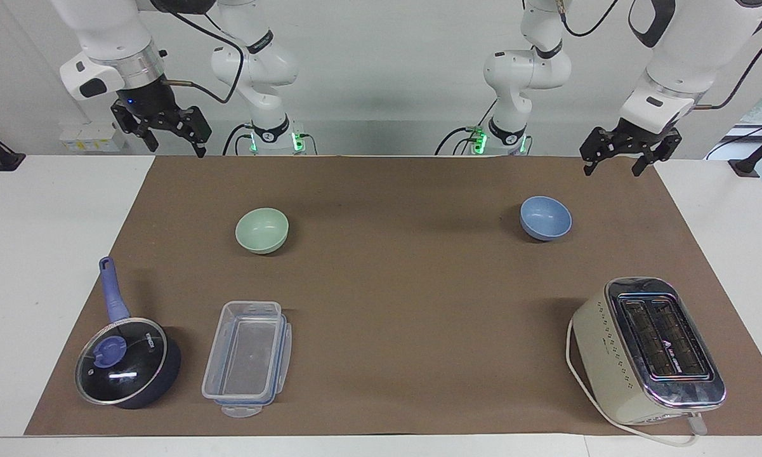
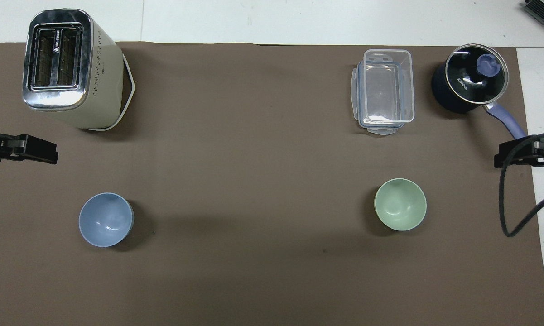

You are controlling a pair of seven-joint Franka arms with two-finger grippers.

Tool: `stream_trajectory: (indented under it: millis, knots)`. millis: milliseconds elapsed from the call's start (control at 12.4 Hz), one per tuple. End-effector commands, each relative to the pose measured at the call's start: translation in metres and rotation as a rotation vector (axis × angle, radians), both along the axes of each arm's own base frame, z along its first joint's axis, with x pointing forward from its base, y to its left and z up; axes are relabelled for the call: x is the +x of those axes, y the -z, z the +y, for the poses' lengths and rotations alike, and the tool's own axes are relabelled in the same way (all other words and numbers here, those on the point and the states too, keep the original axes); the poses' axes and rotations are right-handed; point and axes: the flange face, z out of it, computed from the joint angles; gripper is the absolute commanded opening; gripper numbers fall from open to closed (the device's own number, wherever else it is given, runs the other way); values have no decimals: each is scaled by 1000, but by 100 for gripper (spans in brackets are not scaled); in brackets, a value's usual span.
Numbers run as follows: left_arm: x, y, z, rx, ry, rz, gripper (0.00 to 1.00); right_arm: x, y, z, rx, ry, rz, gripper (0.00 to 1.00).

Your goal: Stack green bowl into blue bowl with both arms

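While green bowl (image 1: 262, 230) and blue bowl (image 1: 545, 218) sit well apart, left gripper (image 1: 611, 162), right gripper (image 1: 176, 145) raised (both jaws spread, empty).

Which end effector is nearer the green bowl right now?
Right. The right end effector hangs above the mat's robot-side edge at the green bowl's end of the table; the left end effector is up at the blue bowl's end.

A white table (image 1: 44, 254) is covered by a brown mat (image 1: 393, 298), on which a green bowl (image 1: 262, 230), a blue bowl (image 1: 545, 218), a toaster (image 1: 647, 352), a clear container (image 1: 247, 358) and a lidded saucepan (image 1: 127, 362) are set well apart
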Motion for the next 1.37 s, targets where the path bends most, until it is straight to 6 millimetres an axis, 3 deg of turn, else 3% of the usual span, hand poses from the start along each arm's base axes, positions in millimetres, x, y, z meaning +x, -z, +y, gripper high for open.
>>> stream_trajectory:
  millis: [0,241,482,1045,1286]
  knots:
    - [-14,32,25,-6,-33,8,100,-1,-3,-3,0,-13,-6,100]
    - [-21,70,63,-11,44,7,100,-1,-3,-3,0,-13,-6,100]
    - [-31,106,82,-12,51,0,100,-1,-3,-3,0,-13,-6,100]
    - [-43,122,70,-93,35,-1,100,-1,-3,-3,0,-14,-6,100]
    - [-53,149,63,-110,40,33,100,-1,-3,-3,0,-14,-4,100]
